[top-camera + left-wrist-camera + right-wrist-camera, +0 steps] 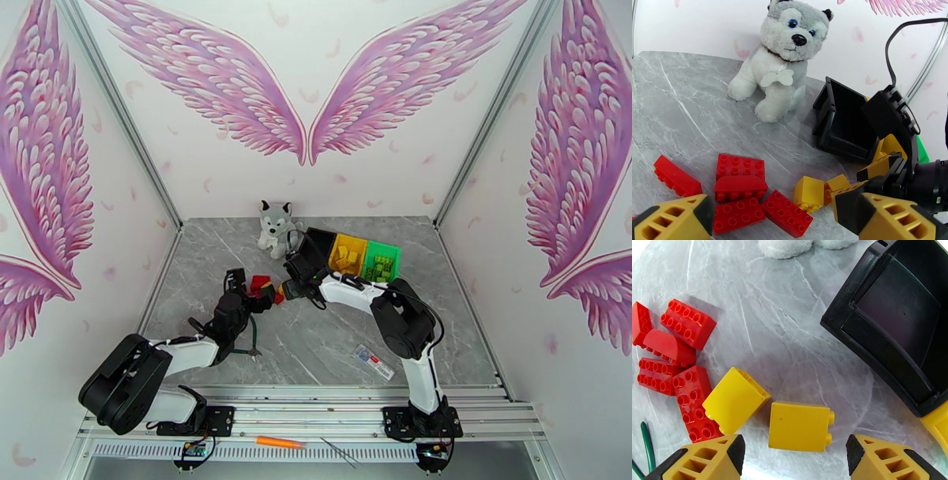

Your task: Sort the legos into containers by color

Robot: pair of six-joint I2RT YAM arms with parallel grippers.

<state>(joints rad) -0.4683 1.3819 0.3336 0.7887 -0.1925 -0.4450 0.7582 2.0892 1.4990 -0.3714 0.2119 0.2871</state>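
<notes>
Several red legos (740, 165) and two yellow legos (809, 193) lie loose on the grey table. My right gripper (794, 449) is open and low over them. One yellow lego (800, 425) lies between its fingers (723, 455) with a gap on each side, and the other (735, 400) is just to its left. My left gripper (774, 209) is open above the red legos (259, 284). The black container (900, 319) is tilted, its opening facing the pile. To its right stand the yellow container (347, 254) and the green container (381, 262), each holding legos of its own colour.
A husky plush (276, 227) sits at the back, left of the black container (320, 241). Green-handled pliers (253, 335) lie beside the left arm. A small white label (374, 361) lies near the front by the right arm. The two grippers (272, 290) are close together.
</notes>
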